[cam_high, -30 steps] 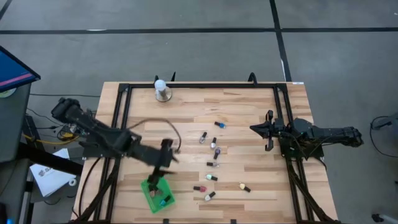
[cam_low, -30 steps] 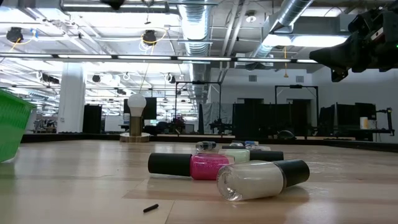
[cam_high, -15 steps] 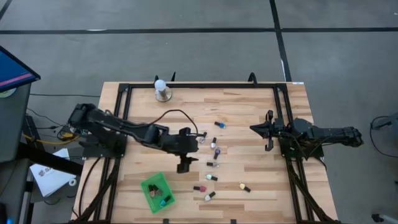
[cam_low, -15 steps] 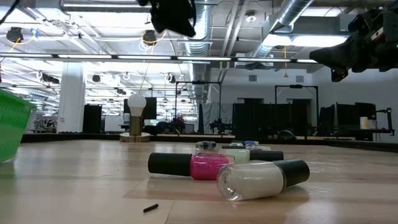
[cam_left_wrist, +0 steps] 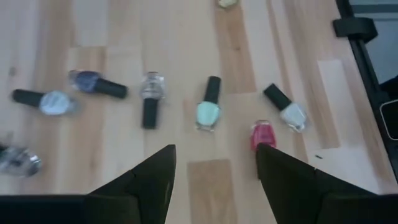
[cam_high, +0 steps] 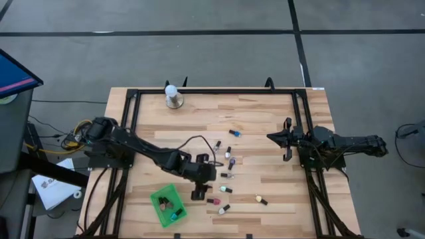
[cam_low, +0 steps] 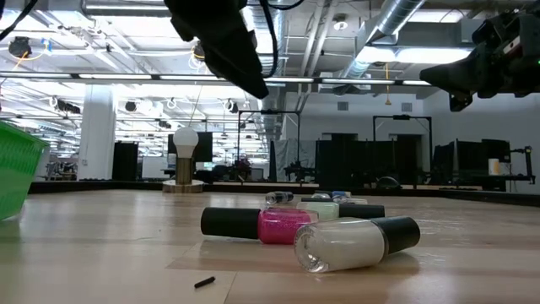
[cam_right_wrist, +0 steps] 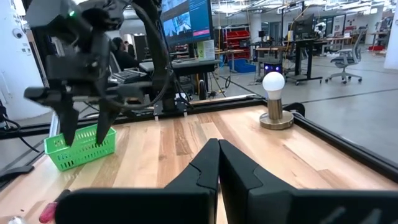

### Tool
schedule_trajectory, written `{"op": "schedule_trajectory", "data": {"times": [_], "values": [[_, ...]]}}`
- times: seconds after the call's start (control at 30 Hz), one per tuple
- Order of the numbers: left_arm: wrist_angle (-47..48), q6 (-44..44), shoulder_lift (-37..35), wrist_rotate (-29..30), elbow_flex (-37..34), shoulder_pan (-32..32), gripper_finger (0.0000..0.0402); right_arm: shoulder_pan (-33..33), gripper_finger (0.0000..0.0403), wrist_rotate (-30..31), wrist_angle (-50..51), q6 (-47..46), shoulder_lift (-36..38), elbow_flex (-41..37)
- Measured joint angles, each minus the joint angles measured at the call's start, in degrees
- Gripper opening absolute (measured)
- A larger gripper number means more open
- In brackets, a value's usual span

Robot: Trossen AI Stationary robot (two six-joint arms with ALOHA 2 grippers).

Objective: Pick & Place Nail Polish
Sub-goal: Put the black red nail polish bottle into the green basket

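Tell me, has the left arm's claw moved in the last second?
Yes. The left gripper was right over the green basket a second ago; now it is open beside it, toward the pink bottle.

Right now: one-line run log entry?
left gripper: open, above pink bottle | right gripper: shut, parked at table's right | green basket: holds bottles
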State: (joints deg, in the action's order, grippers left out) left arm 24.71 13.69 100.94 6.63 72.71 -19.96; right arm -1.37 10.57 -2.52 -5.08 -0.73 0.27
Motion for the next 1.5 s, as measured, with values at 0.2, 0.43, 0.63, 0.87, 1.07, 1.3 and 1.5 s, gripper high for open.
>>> {"op": "schedule_trajectory", "data": {"times": [0.2,0.43,0.63,0.87,1.07,1.3,1.5], "values": [[-2.47,0.48,3.24,0.04,0.00,-2.91,0.0219,0.01,0.0000,-0.02,-0.02,-2.90,0.00,0.00],[-11.31,4.67,9.41,0.80,0.00,-5.45,0.0219,0.00,0.0000,-0.02,-0.02,-3.98,0.00,0.00],[-13.27,6.10,12.76,3.99,-0.03,-7.79,0.0219,0.02,0.0000,-0.02,0.00,-3.98,0.00,0.00],[-13.17,6.94,15.06,4.50,-0.11,-9.66,0.0219,0.01,0.0000,-0.02,-0.02,-3.98,0.00,0.00],[-13.06,8.20,16.31,6.07,-0.47,-9.71,0.0219,0.01,0.0000,-0.02,-0.02,-3.98,0.00,0.01],[-13.88,8.12,16.01,3.92,-2.73,-9.16,0.0194,0.01,0.0000,-0.02,-0.01,-3.98,0.00,0.00],[-13.81,8.00,15.90,3.45,-3.28,-8.97,0.0139,0.00,0.0000,0.00,-0.02,-3.98,0.00,0.00]]}}
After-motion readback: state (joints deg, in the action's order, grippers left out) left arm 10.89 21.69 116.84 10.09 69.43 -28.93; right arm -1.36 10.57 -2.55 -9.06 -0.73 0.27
